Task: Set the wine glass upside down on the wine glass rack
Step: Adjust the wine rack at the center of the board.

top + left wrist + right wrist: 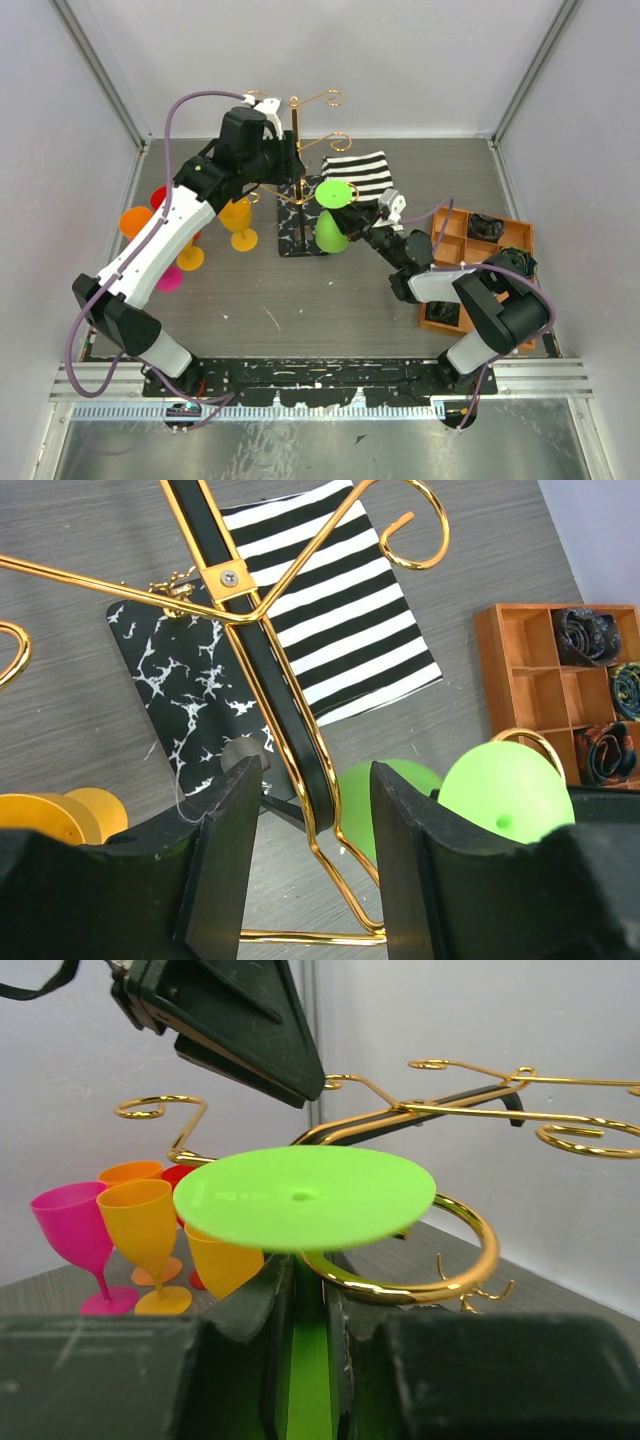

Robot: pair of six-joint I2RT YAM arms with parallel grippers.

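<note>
Green wine glass [305, 1195], inverted, is sitting pinched at the stem in the right claw [308, 1295], beside a hook of the rack [478, 1252]. Left claw [312, 845] is straddling the post, spread. Advise sliding the stem in level.

Lab cell: white walls [350, 60], aluminium frame [100, 72].

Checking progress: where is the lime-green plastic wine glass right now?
Top view, centre: the lime-green plastic wine glass is upside down in the right gripper, beside the gold wire rack.
</note>
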